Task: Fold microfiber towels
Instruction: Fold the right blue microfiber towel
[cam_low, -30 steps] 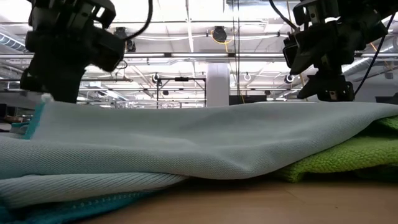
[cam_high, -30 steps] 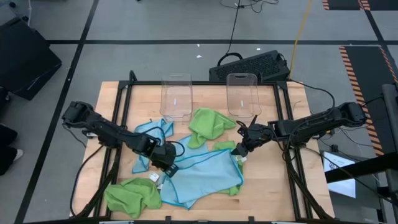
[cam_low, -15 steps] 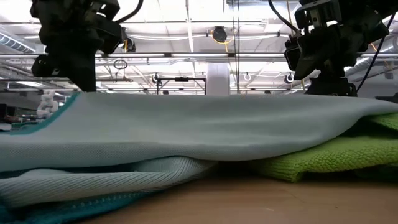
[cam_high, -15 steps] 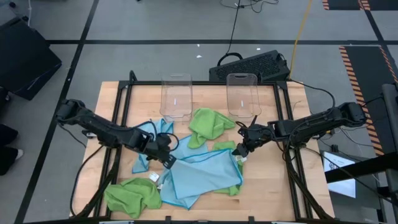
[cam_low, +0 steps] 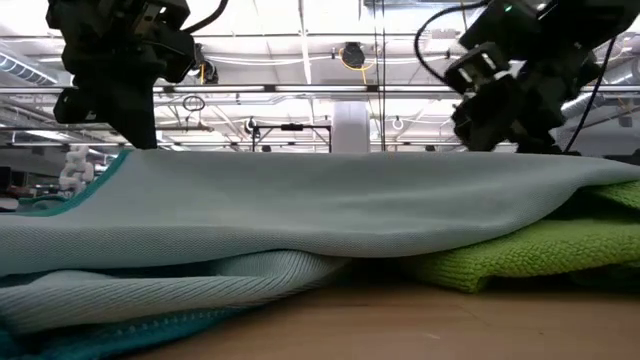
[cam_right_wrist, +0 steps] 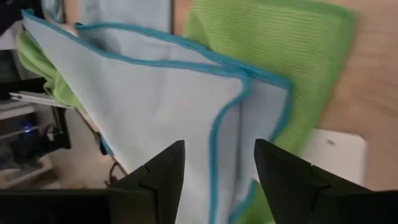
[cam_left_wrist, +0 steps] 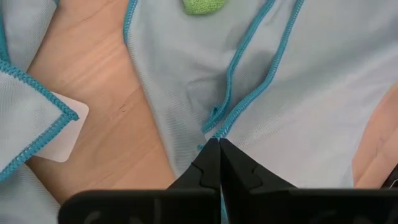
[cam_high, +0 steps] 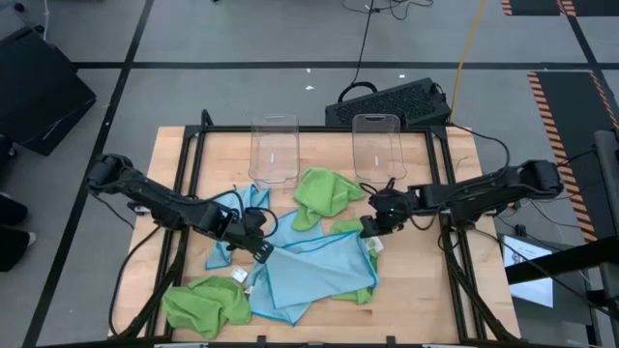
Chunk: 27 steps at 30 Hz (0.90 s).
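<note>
Both clear bins (cam_high: 275, 150) hold no towels (cam_high: 319, 271).

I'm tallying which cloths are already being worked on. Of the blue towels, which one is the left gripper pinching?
The big blue towel spread mid-table. The left gripper is shut on its teal-edged corner; the smaller crumpled blue towel lies behind it, untouched.

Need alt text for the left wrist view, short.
The left claw, shut, pinches the teal-stitched edge of a light blue microfiber towel spread over the wooden table. A white tag sticks out from another light blue towel's corner.
</note>
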### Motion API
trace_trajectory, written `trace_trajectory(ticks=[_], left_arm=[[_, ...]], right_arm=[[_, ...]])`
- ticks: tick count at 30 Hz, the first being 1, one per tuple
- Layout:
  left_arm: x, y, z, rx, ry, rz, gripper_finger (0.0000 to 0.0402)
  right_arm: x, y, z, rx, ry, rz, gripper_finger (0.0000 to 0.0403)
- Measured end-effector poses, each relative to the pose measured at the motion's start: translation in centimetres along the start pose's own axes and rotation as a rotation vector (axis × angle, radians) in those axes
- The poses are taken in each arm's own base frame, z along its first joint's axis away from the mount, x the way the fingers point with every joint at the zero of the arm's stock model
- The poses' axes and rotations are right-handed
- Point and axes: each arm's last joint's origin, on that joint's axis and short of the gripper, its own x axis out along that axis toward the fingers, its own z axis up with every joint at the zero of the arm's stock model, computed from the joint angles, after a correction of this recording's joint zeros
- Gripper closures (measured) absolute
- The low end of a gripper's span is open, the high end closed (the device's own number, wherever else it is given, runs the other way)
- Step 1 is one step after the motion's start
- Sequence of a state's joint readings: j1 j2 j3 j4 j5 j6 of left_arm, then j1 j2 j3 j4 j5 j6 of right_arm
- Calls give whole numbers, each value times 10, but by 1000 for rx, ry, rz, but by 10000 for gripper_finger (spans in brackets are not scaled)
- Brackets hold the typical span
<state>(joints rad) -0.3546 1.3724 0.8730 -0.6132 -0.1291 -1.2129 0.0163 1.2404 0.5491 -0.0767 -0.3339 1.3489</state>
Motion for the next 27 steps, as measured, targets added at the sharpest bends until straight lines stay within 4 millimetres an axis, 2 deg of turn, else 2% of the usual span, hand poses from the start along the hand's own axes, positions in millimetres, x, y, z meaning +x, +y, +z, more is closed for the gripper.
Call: trace_trajectory(ticks=[4, 9, 27], left_arm=[[0, -1, 1, -3, -9, -13, 401], [0, -2, 1, -7, -10, -16, 401], [0, -2, 1, 0, -20, -21, 401]], right_arm=[[14, -8, 3, 5, 95, -46, 207], [25, -7, 7, -24, 88, -17, 202], [18, -4, 21, -14, 29, 36, 235]])
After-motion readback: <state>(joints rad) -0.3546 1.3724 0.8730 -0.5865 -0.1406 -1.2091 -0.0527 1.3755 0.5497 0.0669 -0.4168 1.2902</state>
